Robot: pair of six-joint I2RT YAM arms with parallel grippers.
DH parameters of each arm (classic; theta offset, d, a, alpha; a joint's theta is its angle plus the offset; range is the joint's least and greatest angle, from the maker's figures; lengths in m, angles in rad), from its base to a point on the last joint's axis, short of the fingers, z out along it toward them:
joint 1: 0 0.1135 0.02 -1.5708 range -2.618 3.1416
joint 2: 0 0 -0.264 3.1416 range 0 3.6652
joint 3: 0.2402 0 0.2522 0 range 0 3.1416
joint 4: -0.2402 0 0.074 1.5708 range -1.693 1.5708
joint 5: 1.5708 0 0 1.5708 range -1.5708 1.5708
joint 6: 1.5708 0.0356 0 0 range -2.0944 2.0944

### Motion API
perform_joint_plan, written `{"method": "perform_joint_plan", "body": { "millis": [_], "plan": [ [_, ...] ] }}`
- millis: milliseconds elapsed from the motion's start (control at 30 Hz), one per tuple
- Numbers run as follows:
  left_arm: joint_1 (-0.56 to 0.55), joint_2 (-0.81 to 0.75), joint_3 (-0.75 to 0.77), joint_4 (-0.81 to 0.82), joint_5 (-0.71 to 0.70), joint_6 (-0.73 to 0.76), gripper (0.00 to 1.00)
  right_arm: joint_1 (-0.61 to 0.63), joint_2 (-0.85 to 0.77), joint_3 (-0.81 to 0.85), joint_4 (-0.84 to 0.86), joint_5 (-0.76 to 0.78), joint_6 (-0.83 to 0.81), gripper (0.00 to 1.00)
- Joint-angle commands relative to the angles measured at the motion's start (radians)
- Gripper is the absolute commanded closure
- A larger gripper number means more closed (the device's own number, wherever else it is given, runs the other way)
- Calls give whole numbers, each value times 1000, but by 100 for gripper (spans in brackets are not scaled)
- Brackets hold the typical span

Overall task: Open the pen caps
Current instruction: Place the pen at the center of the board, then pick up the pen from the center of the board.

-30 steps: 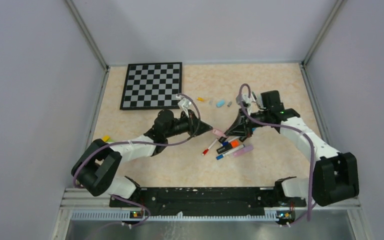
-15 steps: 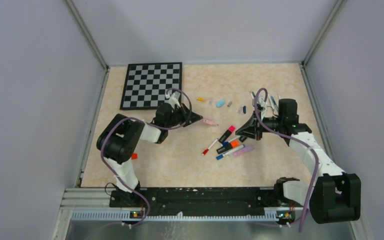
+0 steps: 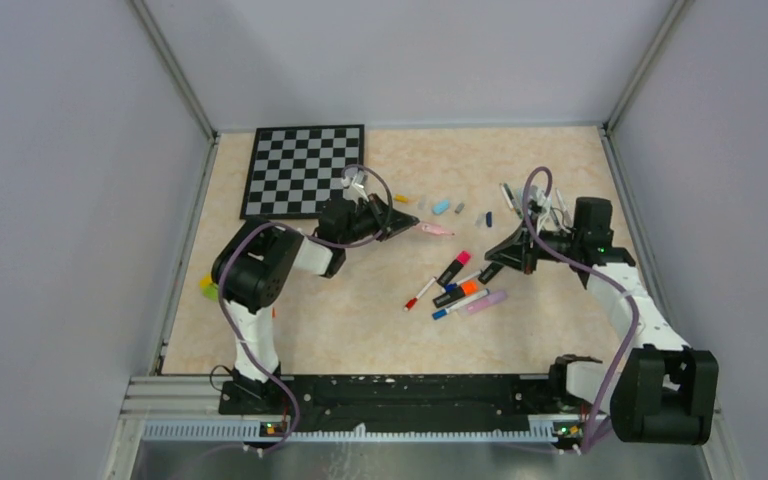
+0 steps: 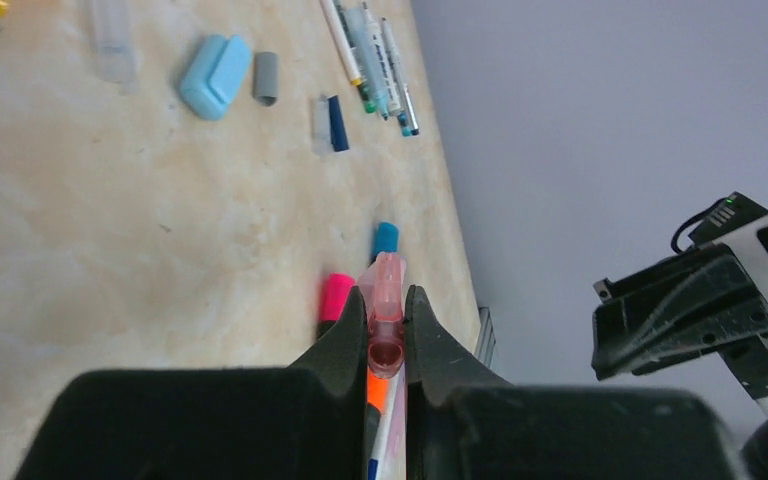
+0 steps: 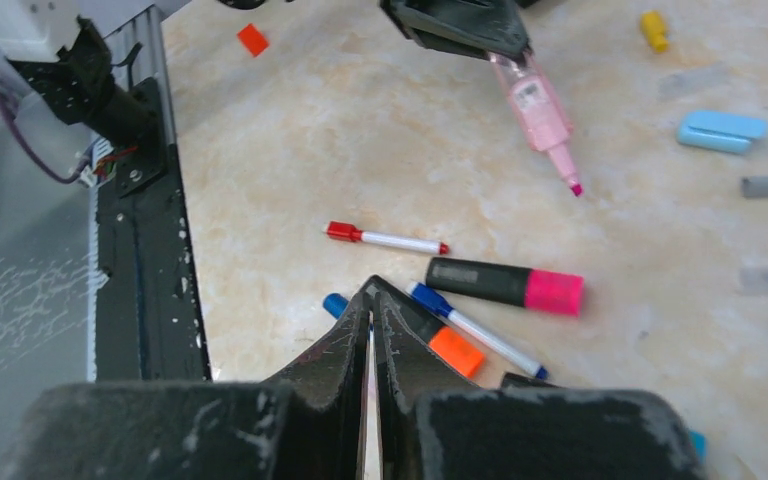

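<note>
My left gripper is shut on a pink highlighter and holds it above the table, left of the pen pile. Its bare tip points down and slightly right in the right wrist view. In the left wrist view the pink barrel sits between the fingers of the left gripper. My right gripper is shut, and nothing shows between its jaws. It hovers over the pile: a black marker with a pink cap, an orange-capped marker, a blue pen and a thin red pen.
Loose caps lie in a row at the back: yellow, light blue, grey, dark blue. Several thin pens lie beyond. A chessboard is at the back left. A yellow-green block lies by the left wall.
The two grippers met at the pink highlighter, then pulled apart. The left one carried it back and left, then slightly right. The right one drew back to the right.
</note>
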Motion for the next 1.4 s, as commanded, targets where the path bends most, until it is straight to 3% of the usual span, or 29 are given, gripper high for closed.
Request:
{"method": "perform_joint_plan", "body": {
  "millis": [0,133,267,533,600,800,967,1100,1200,1367],
  "plan": [
    [-24,19,22,112,-29,-58,100,-86,-40,17,82,-34,72,97],
    [-23,42,12,172,-79,-99,100,-93,-46,7,108,-38,90,97],
    [-20,15,-9,79,-133,-31,97,-93,-39,7,99,-26,83,97],
    [16,-24,-43,-137,-187,102,78,-93,-39,4,104,-26,83,97],
    [25,-35,-42,-168,-186,119,69,-93,-39,2,104,-25,83,97],
    [27,-222,-31,-456,-313,329,23,-94,-37,0,104,-24,78,96],
    [27,-445,-114,-597,-429,485,11,-93,-37,-1,91,-25,58,96],
    [27,-618,-211,-622,-382,533,1,-94,-43,0,41,-23,-27,96],
    [28,-723,-285,-621,-335,473,1,-95,-50,3,-4,-13,-102,93],
    [22,-839,-342,-639,-108,485,3,-98,-68,-4,-45,23,-179,87]
  ]
}}
